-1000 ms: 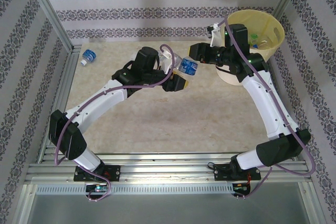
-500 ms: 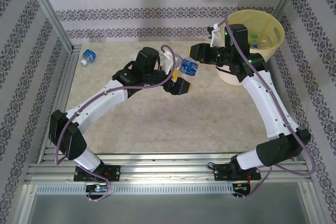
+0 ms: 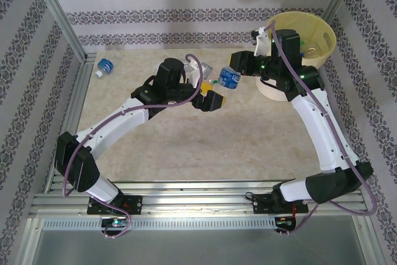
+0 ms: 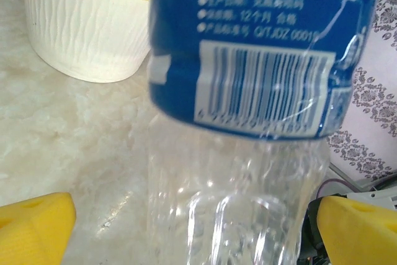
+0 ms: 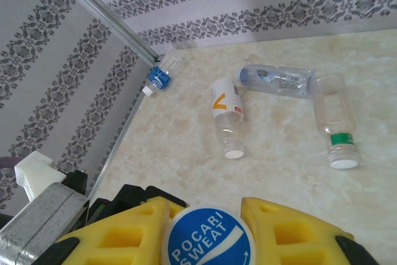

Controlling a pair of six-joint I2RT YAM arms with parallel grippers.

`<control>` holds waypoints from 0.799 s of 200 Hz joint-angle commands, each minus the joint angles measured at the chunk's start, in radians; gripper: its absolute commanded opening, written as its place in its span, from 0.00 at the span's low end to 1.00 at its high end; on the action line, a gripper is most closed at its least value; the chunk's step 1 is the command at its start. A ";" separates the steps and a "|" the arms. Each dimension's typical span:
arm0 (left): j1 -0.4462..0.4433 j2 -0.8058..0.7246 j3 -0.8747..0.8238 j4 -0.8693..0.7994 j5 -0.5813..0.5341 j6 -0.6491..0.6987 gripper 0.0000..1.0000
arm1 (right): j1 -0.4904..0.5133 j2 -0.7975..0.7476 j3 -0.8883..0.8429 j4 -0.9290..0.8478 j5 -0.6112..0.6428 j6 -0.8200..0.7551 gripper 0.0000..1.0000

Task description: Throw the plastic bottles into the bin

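1. Right claw is clenched on the cap end of the blue-label bottle. It holds the bottle up off the table between the two arms, near the bin but not over it.
2. Left claw is wide open. Its yellow fingers sit either side of the bottle's clear body with a gap on each side, so it's carrying nothing.
3. Looks like a hand-off. The right arm is the one next to the bin, so it makes sense for it to do the drop.
4. Plenty left on the table: an orange-label bottle with two more lying beside it, plus a corner bottle against the frame.
5. Hard to tell:
   - The cap hides the bottle's body from the right wrist.
   - The left wrist view crops the bottle top and bottom.
   - From above, the left arm covers some table bottles, so no solid count.
   - What's inside the bin is too small to sort out.
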 commanded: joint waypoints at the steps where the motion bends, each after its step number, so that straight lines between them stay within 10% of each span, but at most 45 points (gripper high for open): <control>1: 0.019 -0.055 -0.030 0.090 -0.013 -0.034 1.00 | -0.022 -0.041 0.037 -0.006 0.066 -0.033 0.00; 160: 0.082 -0.105 -0.120 0.167 -0.049 -0.109 1.00 | -0.139 -0.131 0.233 0.134 0.401 -0.320 0.00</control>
